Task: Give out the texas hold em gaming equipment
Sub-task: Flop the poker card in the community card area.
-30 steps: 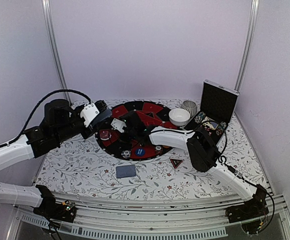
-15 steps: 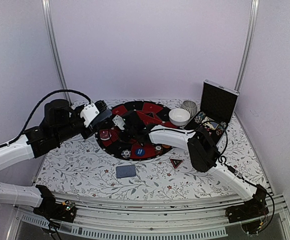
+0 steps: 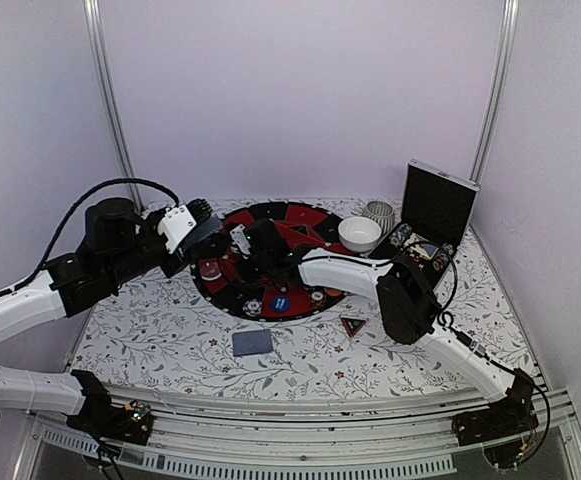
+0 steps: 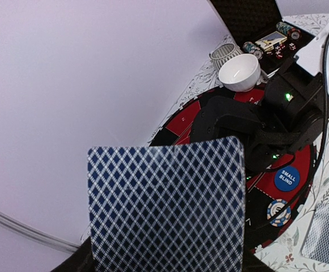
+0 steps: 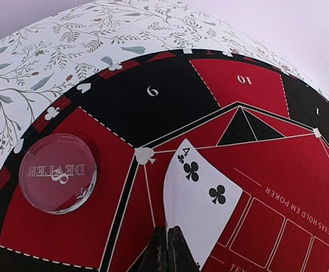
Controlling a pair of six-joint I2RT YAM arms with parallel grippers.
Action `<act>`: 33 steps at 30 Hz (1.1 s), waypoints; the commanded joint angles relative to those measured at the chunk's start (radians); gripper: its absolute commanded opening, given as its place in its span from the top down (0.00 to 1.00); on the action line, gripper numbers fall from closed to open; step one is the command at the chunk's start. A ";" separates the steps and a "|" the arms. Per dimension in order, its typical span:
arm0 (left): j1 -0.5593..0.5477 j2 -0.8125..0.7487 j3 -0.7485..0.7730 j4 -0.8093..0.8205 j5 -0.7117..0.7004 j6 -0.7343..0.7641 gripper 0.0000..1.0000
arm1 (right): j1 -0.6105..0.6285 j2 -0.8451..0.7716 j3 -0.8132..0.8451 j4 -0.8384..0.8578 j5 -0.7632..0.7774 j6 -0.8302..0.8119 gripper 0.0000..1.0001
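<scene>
The round red-and-black poker mat (image 3: 305,222) lies mid-table. My left gripper (image 3: 220,240) hovers over its left part, shut on playing cards (image 4: 167,207) whose blue diamond back fills the left wrist view and hides the fingers. Close to its right, my right gripper (image 5: 168,245) is shut on a four of clubs (image 5: 204,195), held just above the red field. A clear dealer button (image 5: 58,173) lies to the left of that card. A blue small-blind disc (image 4: 287,178), a striped chip (image 4: 278,212), a card pile (image 3: 253,343) and the triangular marker (image 3: 352,325) lie nearer the front.
A white bowl (image 3: 359,233) and a ribbed cup (image 3: 378,211) stand at the mat's back right. The open black case (image 3: 435,215) with chips inside stands at the far right. The right arm's forearm (image 3: 350,272) crosses low over the mat.
Both grippers have shifted a little toward the back over the mat's left part, staying close together. Each keeps its cards.
</scene>
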 commanded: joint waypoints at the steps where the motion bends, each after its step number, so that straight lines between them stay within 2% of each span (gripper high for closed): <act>1: 0.009 -0.012 -0.007 0.025 0.011 0.000 0.44 | 0.005 0.012 0.021 0.002 -0.010 0.049 0.99; 11: 0.019 -0.005 0.003 0.017 0.019 -0.006 0.44 | 0.006 0.002 0.012 -0.015 -0.020 0.076 0.99; 25: 0.055 -0.023 0.031 -0.032 0.035 -0.020 0.44 | 0.006 0.008 -0.013 0.085 -0.113 0.157 0.99; 29: 0.063 -0.025 0.033 -0.032 0.034 -0.020 0.44 | 0.017 0.018 -0.017 0.082 -0.082 0.200 0.99; 33: 0.069 -0.022 0.031 -0.033 0.035 -0.022 0.44 | 0.043 0.020 -0.019 0.058 0.023 0.181 0.99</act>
